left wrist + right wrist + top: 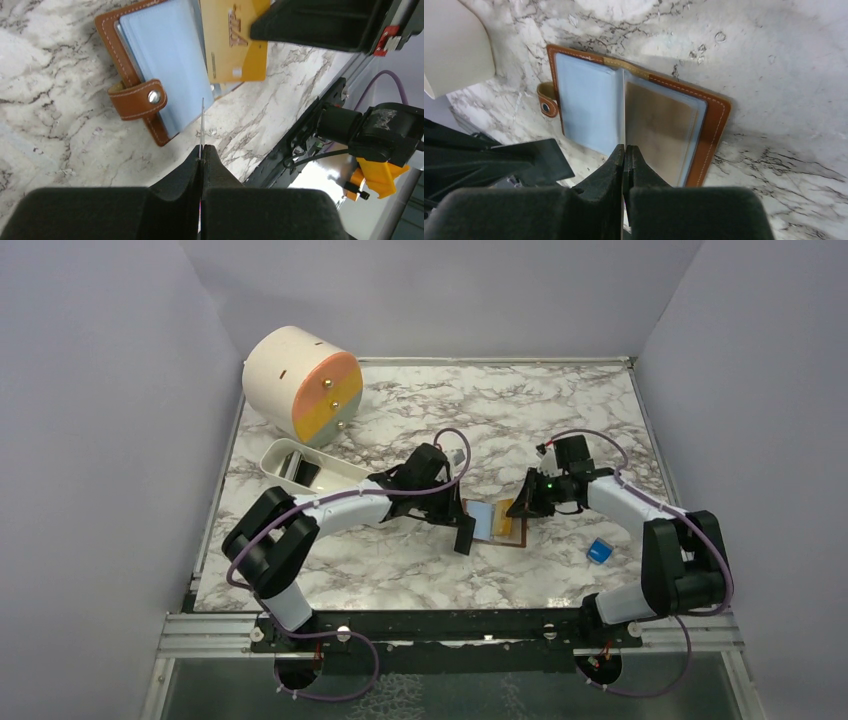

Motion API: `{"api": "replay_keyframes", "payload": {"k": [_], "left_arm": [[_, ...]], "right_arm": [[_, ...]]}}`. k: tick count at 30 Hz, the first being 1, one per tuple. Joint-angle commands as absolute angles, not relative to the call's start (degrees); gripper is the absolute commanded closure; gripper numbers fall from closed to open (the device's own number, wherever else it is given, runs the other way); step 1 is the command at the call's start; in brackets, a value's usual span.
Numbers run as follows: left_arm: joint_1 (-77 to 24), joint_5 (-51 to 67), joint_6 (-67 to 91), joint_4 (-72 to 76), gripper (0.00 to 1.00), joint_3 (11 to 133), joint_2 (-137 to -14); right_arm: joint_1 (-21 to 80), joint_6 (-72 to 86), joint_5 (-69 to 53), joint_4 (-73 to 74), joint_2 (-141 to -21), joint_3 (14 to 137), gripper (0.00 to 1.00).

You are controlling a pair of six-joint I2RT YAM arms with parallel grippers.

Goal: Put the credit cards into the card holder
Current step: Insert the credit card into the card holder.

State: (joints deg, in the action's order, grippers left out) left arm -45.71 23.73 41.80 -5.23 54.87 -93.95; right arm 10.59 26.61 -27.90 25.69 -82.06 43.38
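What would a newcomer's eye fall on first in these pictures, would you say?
The open brown card holder at mid-table, pale blue pockets showing, with both arms meeting over it. The right hand holds an orange-yellow credit card over its pockets; the left hand pinches a thin sheet, edge-on. Far left stands a big cream drum with an orange-and-yellow face.

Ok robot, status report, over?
Right gripper shut on orange card, at the open card holder. Left gripper shut on a thin sheet, edge-on, maybe a card. Nothing else on the pockets.
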Motion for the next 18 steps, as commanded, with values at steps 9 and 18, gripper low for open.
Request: {"api": "replay_keyframes", "payload": {"k": [9, 18], "left_arm": [[-45.3, 19.9, 36.1, -11.4, 1.00, 58.8, -99.6], [-44.6, 17.0, 34.5, -16.1, 1.00, 59.8, -97.8]], "right_arm": [[9.7, 24.8, -35.2, 21.0, -84.9, 40.8, 0.99], [9.5, 26.3, -38.4, 23.2, -81.5, 40.7, 0.99]]}}
